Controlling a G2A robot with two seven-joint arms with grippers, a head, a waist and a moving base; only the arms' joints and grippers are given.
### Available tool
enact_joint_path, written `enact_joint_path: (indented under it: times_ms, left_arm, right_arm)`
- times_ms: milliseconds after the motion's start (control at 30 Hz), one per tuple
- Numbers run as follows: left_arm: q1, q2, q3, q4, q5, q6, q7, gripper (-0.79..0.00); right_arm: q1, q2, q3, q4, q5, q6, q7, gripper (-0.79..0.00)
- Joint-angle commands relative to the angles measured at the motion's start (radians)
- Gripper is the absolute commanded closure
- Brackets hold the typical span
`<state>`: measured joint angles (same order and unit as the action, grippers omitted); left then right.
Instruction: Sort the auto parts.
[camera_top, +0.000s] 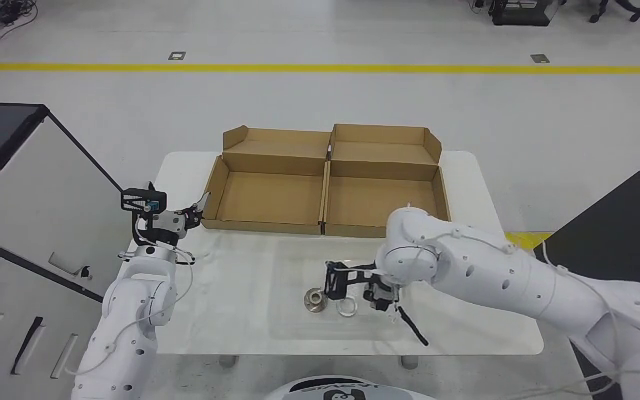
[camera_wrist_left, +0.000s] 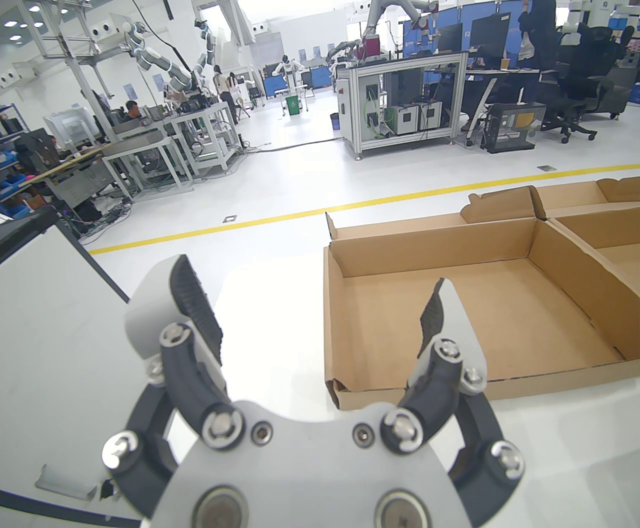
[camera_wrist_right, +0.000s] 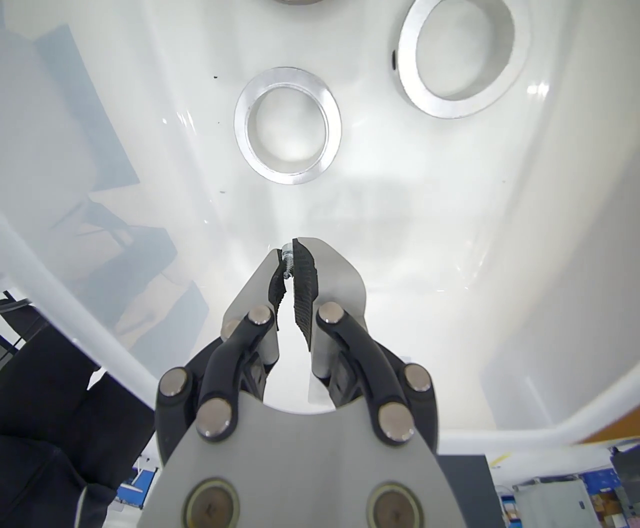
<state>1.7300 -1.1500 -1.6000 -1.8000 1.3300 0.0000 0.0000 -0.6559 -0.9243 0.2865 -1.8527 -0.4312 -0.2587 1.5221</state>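
White table (camera_top: 250, 300), clear tray (camera_wrist_right: 560, 280). Item: small screw (camera_wrist_right: 285, 263), pinched at the tips of the right gripper (camera_wrist_right: 289, 250) over the tray, near metal rings (camera_wrist_right: 287, 125). Likely light, stiff, slippery; best gripped across the threads. Left gripper (camera_wrist_left: 310, 277) spread wide beside a cardboard box (camera_wrist_left: 350, 240).

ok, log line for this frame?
right gripper: shut on small metal part, in tray | left gripper: open, beside box | rings: two, loose in tray
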Motion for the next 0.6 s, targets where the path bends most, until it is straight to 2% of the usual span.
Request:
enact_joint_path:
  times_ms: [0, 167, 567]
  left_arm:
    - [0.0, 0.0, 0.0, 0.0, 0.0, 0.0, 0.0, -0.785]
    - [0.0, 0.0, 0.0, 0.0, 0.0, 0.0, 0.0, -0.785]
    - [0.0, 0.0, 0.0, 0.0, 0.0, 0.0, 0.0, -0.785]
  right_arm:
    - [-0.005, 0.015, 0.029, -0.023, 0.004, 0.012, -0.004, 0.0]
    - [-0.032, 0.062, 0.117, -0.087, 0.02, 0.028, -0.038, 0.0]
    - [-0.192, 0.168, 0.337, -0.176, 0.006, -0.041, -0.266, 0.0]
